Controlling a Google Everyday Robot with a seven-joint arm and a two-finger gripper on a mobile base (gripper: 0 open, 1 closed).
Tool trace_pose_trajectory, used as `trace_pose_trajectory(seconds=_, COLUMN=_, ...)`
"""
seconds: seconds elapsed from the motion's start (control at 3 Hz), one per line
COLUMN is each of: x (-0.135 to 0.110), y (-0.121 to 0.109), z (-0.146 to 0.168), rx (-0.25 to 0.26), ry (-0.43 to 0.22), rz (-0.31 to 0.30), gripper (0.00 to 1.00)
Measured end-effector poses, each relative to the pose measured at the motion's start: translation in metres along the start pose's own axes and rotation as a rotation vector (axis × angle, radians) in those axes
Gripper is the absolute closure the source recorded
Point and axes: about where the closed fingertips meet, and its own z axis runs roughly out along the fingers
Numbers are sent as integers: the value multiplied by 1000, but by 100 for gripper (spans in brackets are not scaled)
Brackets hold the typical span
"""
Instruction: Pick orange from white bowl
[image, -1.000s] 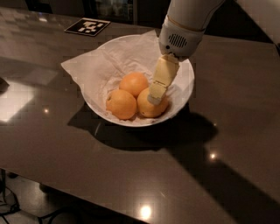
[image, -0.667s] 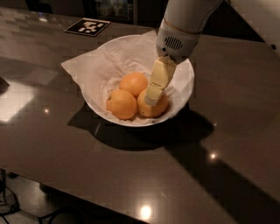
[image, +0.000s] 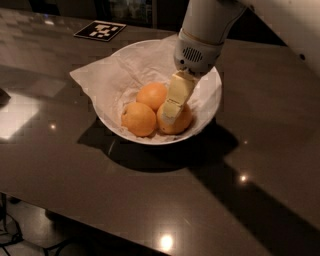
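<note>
The cream claw (image: 170, 115) hangs over the yellow-orange orange (image: 183, 125) in the white bowl (image: 214, 94). The bench (image: 265, 150) is dark brown.

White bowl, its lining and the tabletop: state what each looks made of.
White bowl: probably glazed ceramic or hard plastic; the rim is smooth and glossy.
Lining: thin white paper, matte, with crumpled creases and a corner poking past the rim.
Tabletop: dark polished stone or laminate; it mirrors lamps as bright spots.
The claw hovers above the right-hand orange.
</note>
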Motion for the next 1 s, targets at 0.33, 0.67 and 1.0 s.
trace_pose_trajectory(seconds=0.33, x=-2, y=-1, z=6, rx=-9, ry=9, rz=0, gripper=18)
trace_pose_trajectory(seconds=0.67, x=-5, y=-2, z=11, rx=-17, ry=17, rz=-5, gripper=21)
trace_pose_trajectory(seconds=1.0, x=-6, y=-4, z=15, rx=-28, ry=17, rz=-4, gripper=21)
